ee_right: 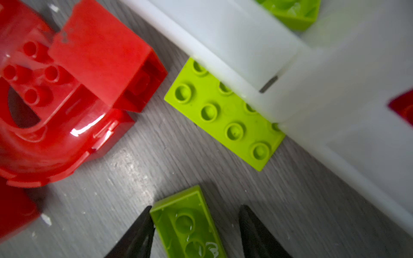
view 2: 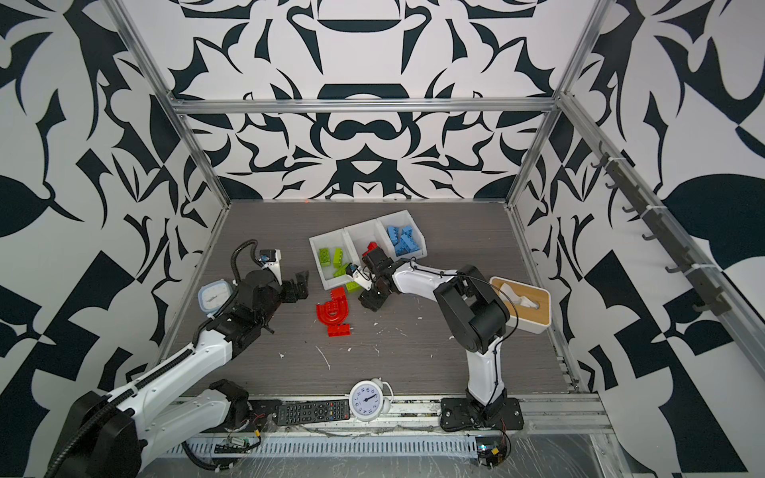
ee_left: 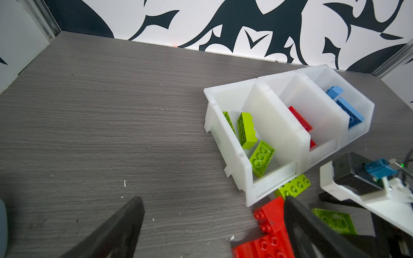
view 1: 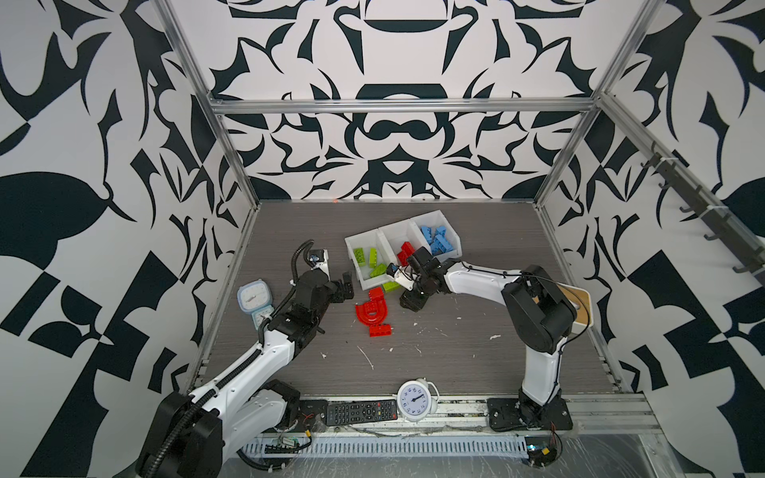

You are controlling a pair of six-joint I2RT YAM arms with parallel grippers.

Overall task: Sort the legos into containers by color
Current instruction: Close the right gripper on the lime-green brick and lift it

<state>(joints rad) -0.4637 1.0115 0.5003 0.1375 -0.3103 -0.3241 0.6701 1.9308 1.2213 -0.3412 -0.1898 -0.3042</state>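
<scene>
My right gripper [ee_right: 196, 207] is down at the table, open around an upturned lime green lego [ee_right: 190, 225]; one finger touches it and a gap shows at the other. A second green lego [ee_right: 223, 116] lies against the front of the containers [view 1: 430, 215]. Beside it a red arch lego [view 1: 370, 312] lies with a red brick [view 1: 376, 294] at one end and another [view 1: 381, 330] at the other. My left gripper [view 1: 345, 285] hovers open and empty to their left. In the bins lie green [view 1: 368, 258], red [view 1: 405, 250] and blue [view 1: 436, 242] legos.
A pale blue timer [view 1: 253, 300] lies beside the left arm. A white alarm clock [view 1: 415, 399] and a black remote [view 1: 361, 411] sit at the front edge. A tissue box with a wooden lid [view 2: 525, 304] stands at the right, behind the right arm.
</scene>
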